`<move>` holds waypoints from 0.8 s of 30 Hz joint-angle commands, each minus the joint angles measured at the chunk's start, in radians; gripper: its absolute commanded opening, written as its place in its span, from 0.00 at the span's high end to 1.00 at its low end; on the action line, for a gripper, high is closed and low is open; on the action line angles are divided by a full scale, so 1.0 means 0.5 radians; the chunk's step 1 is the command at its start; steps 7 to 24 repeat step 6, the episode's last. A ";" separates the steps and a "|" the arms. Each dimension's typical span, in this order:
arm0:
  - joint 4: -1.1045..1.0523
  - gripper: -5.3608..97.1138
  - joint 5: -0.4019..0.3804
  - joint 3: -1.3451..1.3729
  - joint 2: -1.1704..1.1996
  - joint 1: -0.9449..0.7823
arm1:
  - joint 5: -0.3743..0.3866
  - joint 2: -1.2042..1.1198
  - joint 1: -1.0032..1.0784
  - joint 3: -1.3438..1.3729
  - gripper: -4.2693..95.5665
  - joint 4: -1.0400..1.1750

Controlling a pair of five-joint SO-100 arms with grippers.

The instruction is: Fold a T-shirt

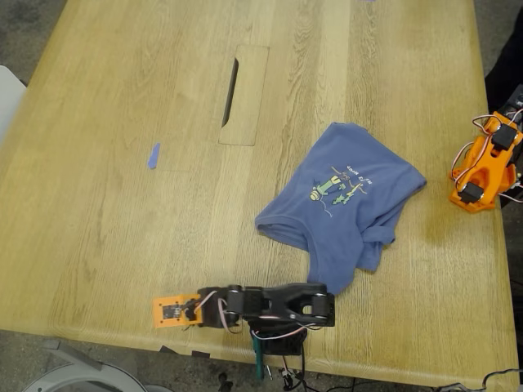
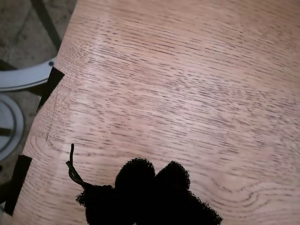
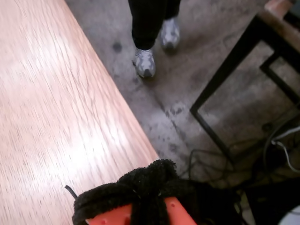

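The T-shirt (image 1: 343,196) is slate blue and lies crumpled on the wooden table (image 1: 122,204), right of centre in the exterior view, its small cartoon print (image 1: 335,184) facing up. My first gripper (image 2: 154,171) has black fuzzy pads pressed together and hovers over bare wood near the table's front edge; in the exterior view my first gripper (image 1: 163,311) sits well left of the shirt. The orange second arm (image 1: 484,167) is folded at the exterior view's right edge. My second gripper (image 3: 150,176) is shut and empty, over the table's edge and away from the shirt.
A blue tape strip (image 1: 153,155) lies left of centre in the exterior view, and a cable-slot panel (image 1: 243,94) sits behind it. Black tape patches (image 2: 50,84) mark the table edge above a white chair base (image 2: 18,79). A person's shoes (image 3: 145,62), a black frame (image 3: 225,79) and cables (image 3: 281,145) are on the floor.
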 commanded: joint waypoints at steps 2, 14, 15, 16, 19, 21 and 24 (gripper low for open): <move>0.617 0.95 0.009 -0.006 0.534 -0.012 | 0.083 0.015 0.153 0.086 0.96 0.236; 0.902 0.95 -0.028 -0.012 0.699 -0.043 | 0.172 0.021 0.160 0.089 0.96 0.460; 0.902 0.95 -0.028 -0.012 0.699 -0.043 | 0.172 0.021 0.160 0.089 0.96 0.460; 0.902 0.95 -0.028 -0.012 0.699 -0.043 | 0.172 0.021 0.160 0.089 0.96 0.460; 0.902 0.95 -0.028 -0.012 0.699 -0.043 | 0.172 0.021 0.160 0.089 0.96 0.460; 0.902 0.95 -0.028 -0.012 0.699 -0.043 | 0.172 0.021 0.160 0.089 0.96 0.460; 0.902 0.95 -0.028 -0.012 0.699 -0.043 | 0.172 0.021 0.160 0.089 0.96 0.460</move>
